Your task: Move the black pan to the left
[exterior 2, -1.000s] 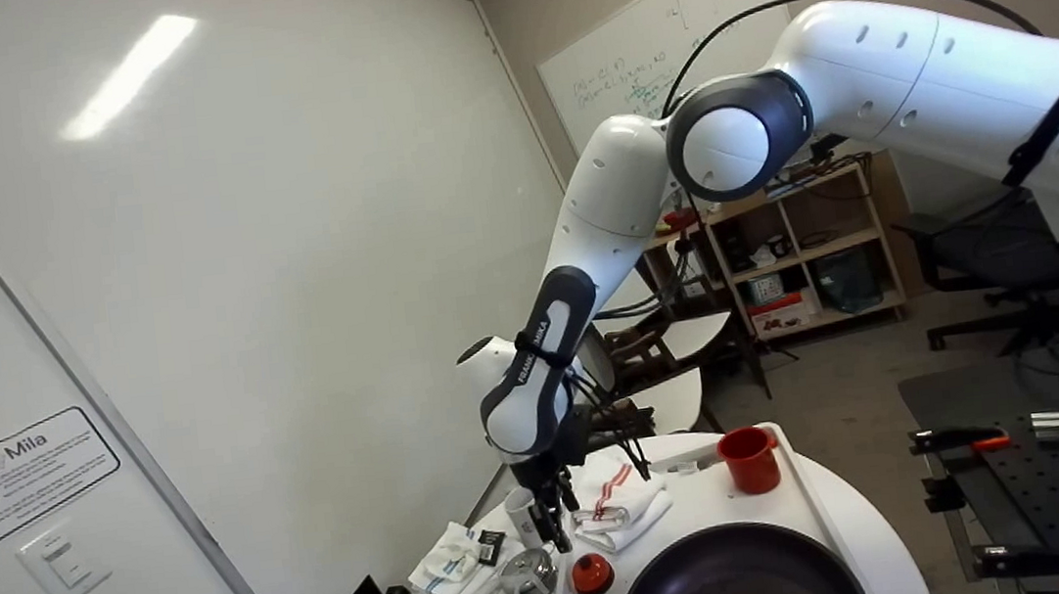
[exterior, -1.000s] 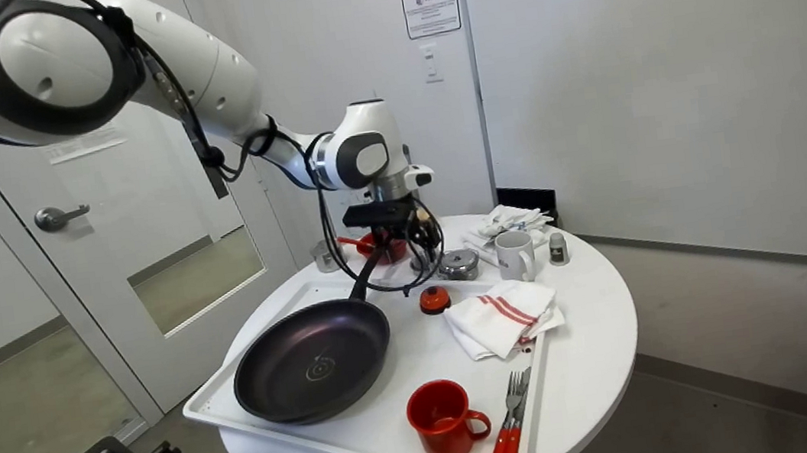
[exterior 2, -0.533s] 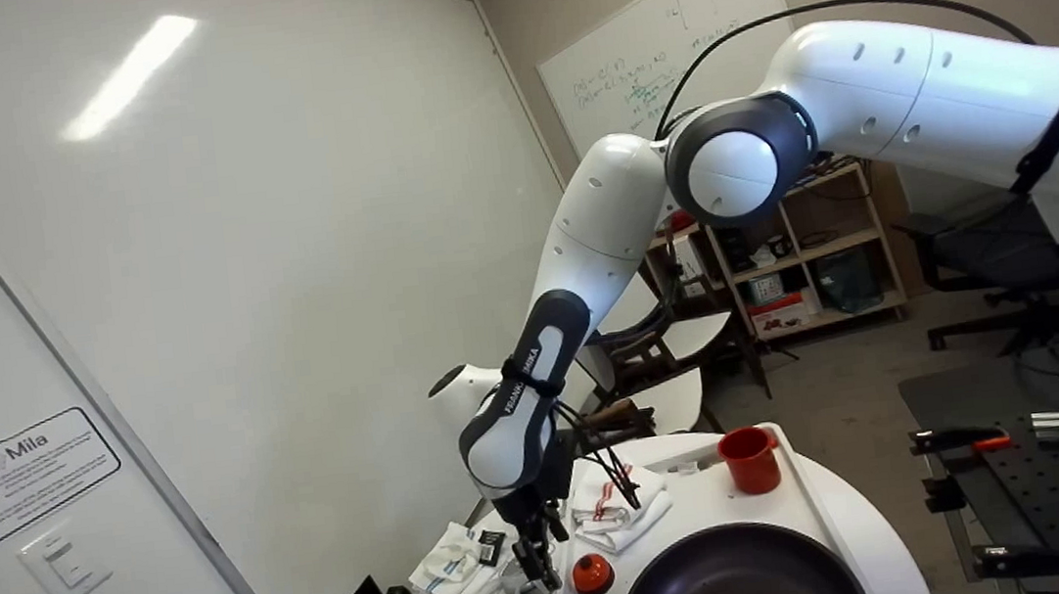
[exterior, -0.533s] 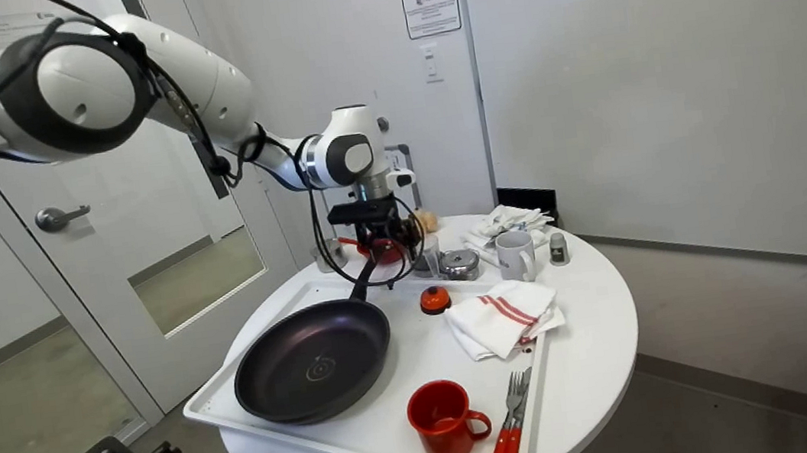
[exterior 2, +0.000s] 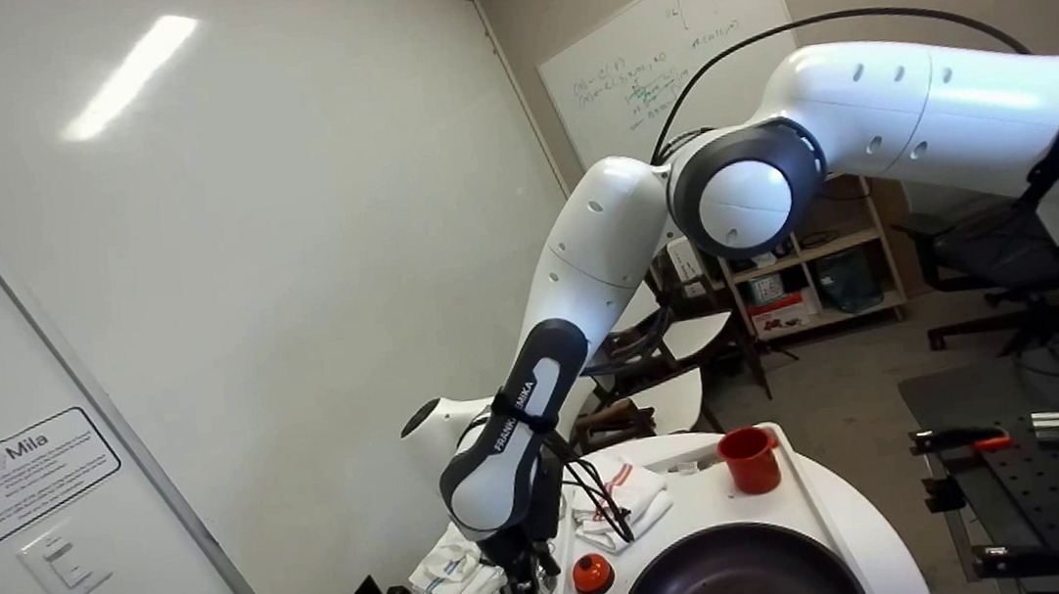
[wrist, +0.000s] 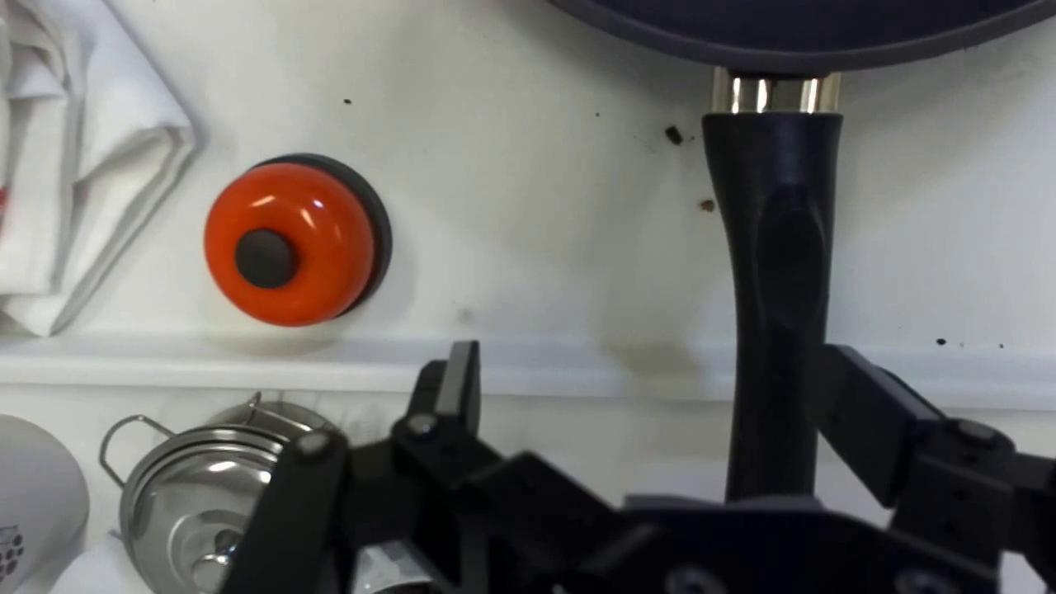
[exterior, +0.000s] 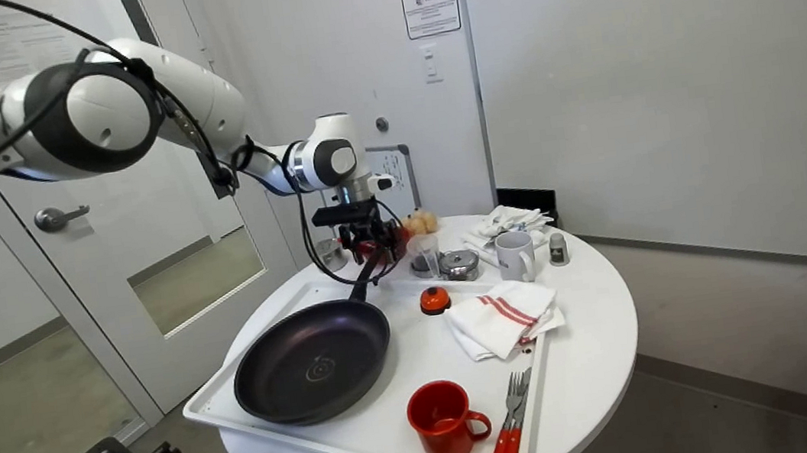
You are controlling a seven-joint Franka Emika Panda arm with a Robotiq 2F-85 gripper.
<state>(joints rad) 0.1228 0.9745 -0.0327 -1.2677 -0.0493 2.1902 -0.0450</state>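
In an exterior view, the tray (exterior: pixel 419 351) has its left corner out past the edge of the round tabletop (exterior: pixel 604 325). The pan (exterior: pixel 313 364) lies on the tray's left half, close to the left lip, its handle (exterior: pixel 366 276) crossing the far lip. The tool (wrist: pixel 648 367) is at that handle, spread wide and holding nothing. In the wrist view, the left-hand finger (wrist: pixel 458 388) is well apart from the handle; the right-hand one overlaps it, so contact cannot be told.

Right of the pan, in an exterior view, white tray floor stretches to the orange dome (exterior: pixel 434 300) and red cup (exterior: pixel 441 437); fork (exterior: pixel 503 441) and knife (exterior: pixel 515 440) lie along the right lip, the cloth (exterior: pixel 499 318) covers part of it, and a band of tabletop continues to the edge.
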